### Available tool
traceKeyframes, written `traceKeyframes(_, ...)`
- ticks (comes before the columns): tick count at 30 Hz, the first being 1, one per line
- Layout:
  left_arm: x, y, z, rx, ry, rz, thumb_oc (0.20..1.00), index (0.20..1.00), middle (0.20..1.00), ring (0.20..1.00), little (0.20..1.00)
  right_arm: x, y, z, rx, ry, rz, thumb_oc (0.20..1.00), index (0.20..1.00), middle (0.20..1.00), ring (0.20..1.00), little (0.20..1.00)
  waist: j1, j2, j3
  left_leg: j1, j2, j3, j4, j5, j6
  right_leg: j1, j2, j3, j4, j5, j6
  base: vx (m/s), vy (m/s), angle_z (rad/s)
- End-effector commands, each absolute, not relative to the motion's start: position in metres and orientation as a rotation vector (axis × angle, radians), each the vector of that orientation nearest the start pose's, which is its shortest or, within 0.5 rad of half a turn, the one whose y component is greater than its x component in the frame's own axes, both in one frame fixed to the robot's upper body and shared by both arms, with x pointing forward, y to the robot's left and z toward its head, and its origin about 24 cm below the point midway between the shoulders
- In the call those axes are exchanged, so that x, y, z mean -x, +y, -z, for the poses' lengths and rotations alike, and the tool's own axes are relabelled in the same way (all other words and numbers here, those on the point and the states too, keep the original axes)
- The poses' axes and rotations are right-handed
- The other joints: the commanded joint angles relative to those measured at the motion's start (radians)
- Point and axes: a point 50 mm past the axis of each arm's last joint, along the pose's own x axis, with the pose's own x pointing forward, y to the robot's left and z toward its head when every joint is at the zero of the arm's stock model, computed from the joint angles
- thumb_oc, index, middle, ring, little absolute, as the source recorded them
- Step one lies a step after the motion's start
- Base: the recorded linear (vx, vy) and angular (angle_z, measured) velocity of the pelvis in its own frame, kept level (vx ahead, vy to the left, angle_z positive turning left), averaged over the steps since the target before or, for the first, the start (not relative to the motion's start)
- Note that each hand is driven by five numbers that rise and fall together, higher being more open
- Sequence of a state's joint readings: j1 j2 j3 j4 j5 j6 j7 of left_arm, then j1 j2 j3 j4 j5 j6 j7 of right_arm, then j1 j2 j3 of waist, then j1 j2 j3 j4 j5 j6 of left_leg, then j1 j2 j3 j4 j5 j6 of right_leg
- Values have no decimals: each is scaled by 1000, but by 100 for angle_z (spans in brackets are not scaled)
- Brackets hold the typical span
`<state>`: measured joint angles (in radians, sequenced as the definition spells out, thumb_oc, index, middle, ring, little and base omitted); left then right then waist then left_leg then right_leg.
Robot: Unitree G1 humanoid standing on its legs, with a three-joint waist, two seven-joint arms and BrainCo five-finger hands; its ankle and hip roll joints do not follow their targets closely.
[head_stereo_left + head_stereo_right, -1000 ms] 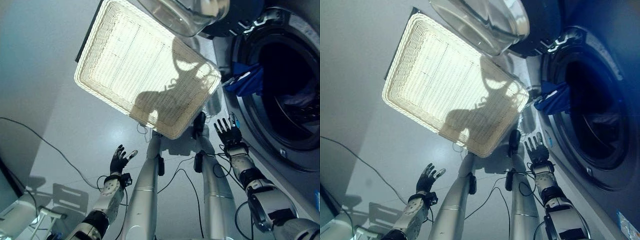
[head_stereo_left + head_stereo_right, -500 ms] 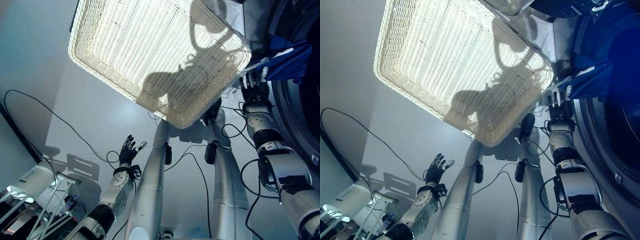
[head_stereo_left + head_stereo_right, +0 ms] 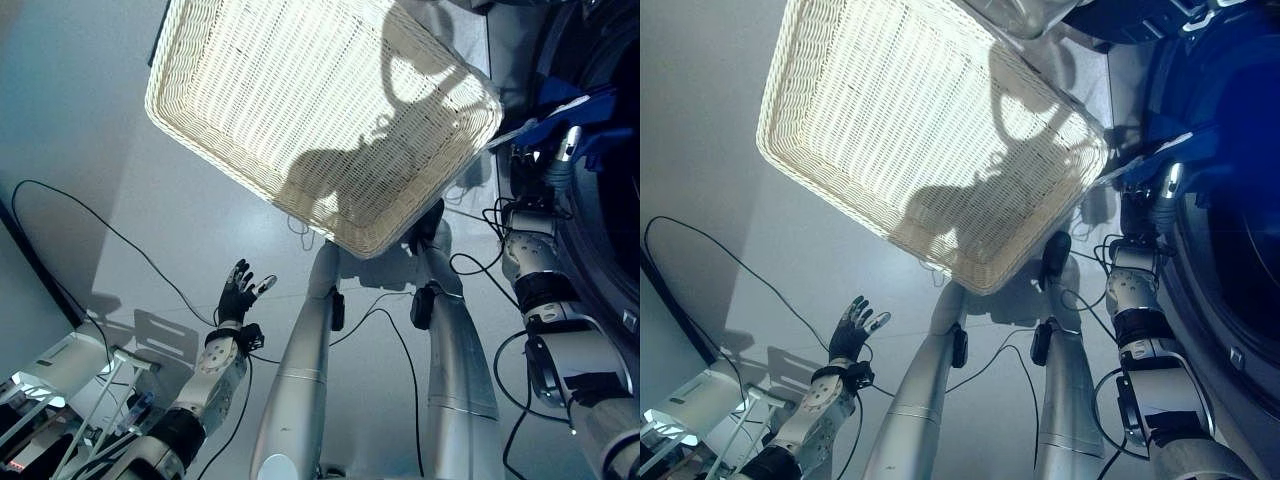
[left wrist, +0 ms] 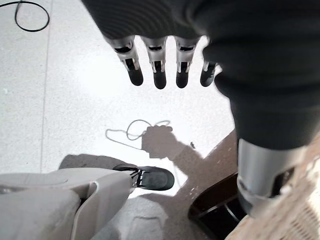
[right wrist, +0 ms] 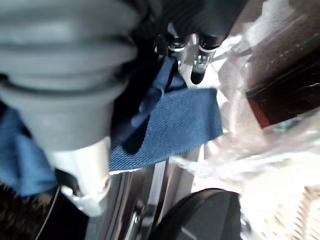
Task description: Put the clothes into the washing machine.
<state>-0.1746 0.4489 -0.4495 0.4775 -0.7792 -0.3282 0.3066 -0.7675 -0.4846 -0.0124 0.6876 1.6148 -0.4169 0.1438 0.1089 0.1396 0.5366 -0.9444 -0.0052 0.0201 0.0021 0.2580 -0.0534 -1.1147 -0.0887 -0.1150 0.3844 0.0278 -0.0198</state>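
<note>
A blue cloth (image 3: pixel 578 108) hangs over the front rim of the washing machine's (image 3: pixel 607 262) open drum at the right. My right hand (image 3: pixel 545 168) is raised against the cloth's lower edge. In the right wrist view the blue cloth (image 5: pixel 176 126) lies just past the straight fingers (image 5: pixel 197 71), with the thumb apart from it, so the hand is open. The white wicker basket (image 3: pixel 240 60) stands on a dark support left of the machine with nothing in it. My left hand (image 3: pixel 238 294) hovers low over the floor at the lower left, its fingers (image 4: pixel 159 70) spread and open.
A white stand with thin legs (image 3: pixel 62 372) sits at the lower left corner. The machine's clear door (image 3: pixel 1012 12) hangs open beside the basket's far corner. Grey floor (image 3: pixel 90 150) stretches left of the basket.
My right hand has moved sideways to touch the blue cloth. The left hand has drifted a little to the left. The basket has not moved.
</note>
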Motion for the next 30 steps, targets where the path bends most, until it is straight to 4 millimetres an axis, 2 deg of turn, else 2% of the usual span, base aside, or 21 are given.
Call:
traceKeyframes(1, -240, 199, 29, 218, 251, -185, 1000, 1000, 1000, 1000, 1000, -312, -343, -245, -905, -1088, 245, 1000, 1000, 1000, 1000, 1000, -68, 62, -17, 30, -33, 33, 50, -63, -4, 116, 51, -13, -156, 115, 103, -35, 36, -4)
traceKeyframes(4, -239, 199, 29, 219, 254, -188, 1000, 1000, 1000, 1000, 1000, -308, -345, -246, -916, -1109, 260, 1000, 1000, 1000, 1000, 1000, -71, 61, -17, 40, -33, 39, 48, -64, -4, 125, 52, -12, -160, 116, 104, -30, 27, -6)
traceKeyframes(6, -236, 202, 34, 214, 266, -197, 1000, 1000, 1000, 1000, 1000, -290, -364, -237, -1085, -1217, 424, 1000, 1000, 1000, 1000, 1000, -84, 60, -17, 82, -33, 59, 48, -72, -4, 163, 52, -4, -165, 111, 106, -76, 75, -5)
traceKeyframes(8, -235, 203, 37, 217, 272, -201, 1000, 1000, 1000, 1000, 1000, -281, -377, -221, -1258, -1261, 573, 1000, 1000, 1000, 1000, 1000, -90, 64, -17, 106, -36, 68, 46, -76, -4, 185, 50, -1, -168, 108, 106, -54, 67, -24)
traceKeyframes(9, -235, 203, 37, 218, 272, -201, 1000, 1000, 1000, 1000, 1000, -280, -378, -219, -1278, -1264, 591, 1000, 1000, 1000, 1000, 1000, -91, 64, -17, 110, -36, 69, 45, -76, -4, 188, 50, 0, -169, 108, 106, -46, 62, -29)
traceKeyframes(11, -236, 200, 38, 218, 280, -196, 1000, 1000, 1000, 1000, 1000, -269, -390, -202, -1399, -1285, 822, 1000, 1000, 1000, 1000, 1000, -92, 75, -17, 136, -43, 74, 48, -80, -4, 217, 41, 1, -172, 106, 105, -58, 68, -15)
traceKeyframes(13, -236, 198, 40, 215, 287, -190, 1000, 1000, 1000, 1000, 1000, -264, -395, -201, -1409, -1272, 942, 1000, 1000, 1000, 1000, 1000, -91, 83, -17, 153, -49, 75, 46, -82, -2, 234, 34, 0, -174, 104, 106, -44, 52, -2)
traceKeyframes(16, -238, 195, 40, 211, 296, -183, 1000, 1000, 1000, 1000, 1000, -266, -399, -207, -1413, -1210, 993, 1000, 1000, 1000, 1000, 1000, -86, 94, -17, 166, -53, 75, 41, -80, -2, 246, 29, -1, -176, 106, 106, -36, 40, -1)
traceKeyframes(18, -239, 193, 41, 208, 298, -181, 1000, 1000, 1000, 1000, 1000, -272, -398, -205, -1476, -1168, 980, 1000, 1000, 1000, 1000, 1000, -83, 96, -17, 168, -54, 76, 34, -72, -1, 249, 27, -3, -181, 114, 104, 0, 0, 0)
traceKeyframes(19, -238, 192, 43, 202, 306, -179, 1000, 1000, 1000, 1000, 1000, -278, -399, -194, -1564, -1136, 974, 1000, 1000, 1000, 1000, 1000, -83, 97, -17, 185, -54, 76, 23, -75, -1, 266, 26, -4, -186, 107, 106, -33, 16, 2)
traceKeyframes(20, -240, 192, 42, 202, 301, -179, 1000, 1000, 1000, 1000, 1000, -280, -398, -192, -1592, -1132, 960, 1000, 1000, 1000, 1000, 1000, -82, 97, -17, 177, -54, 76, 21, -68, 0, 259, 27, -5, -189, 115, 104, 0, 0, 0)
traceKeyframes(21, -239, 192, 43, 200, 305, -180, 1000, 1000, 1000, 1000, 1000, -287, -393, -180, -1677, -1053, 952, 1000, 1000, 1000, 1000, 1000, -82, 95, -17, 190, -56, 72, 12, -72, 0, 273, 27, -8, -192, 109, 106, 0, 0, 0)
traceKeyframes(22, -240, 193, 42, 200, 301, -180, 1000, 1000, 1000, 1000, 1000, -287, -393, -180, -1682, -1054, 948, 1000, 1000, 1000, 1000, 1000, -81, 95, -17, 181, -55, 72, 12, -65, 1, 265, 27, -9, -194, 117, 104, 0, 0, 0)
traceKeyframes(24, -239, 192, 43, 194, 302, -180, 1000, 1000, 1000, 1000, 1000, -298, -378, -174, -1763, -959, 894, 1000, 1000, 1000, 1000, 1000, -81, 91, -17, 193, -56, 67, 6, -71, 3, 278, 28, -8, -194, 108, 105, 0, 0, 0)
traceKeyframes(27, -241, 190, 41, 182, 298, -187, 1000, 1000, 1000, 1000, 1000, -324, -346, -165, -1705, -815, 638, 1000, 1000, 1000, 1000, 1000, -76, 80, -17, 208, -56, 62, -3, -70, 8, 295, 31, -10, -197, 106, 103, 0, 0, 0)
traceKeyframes(30, -243, 191, 40, 181, 293, -194, 1000, 1000, 1000, 1000, 1000, -334, -331, -157, -1644, -748, 505, 1000, 1000, 1000, 1000, 1000, -75, 71, -17, 208, -56, 59, -5, -64, 10, 299, 34, -13, -200, 113, 101, -12, 0, -1)
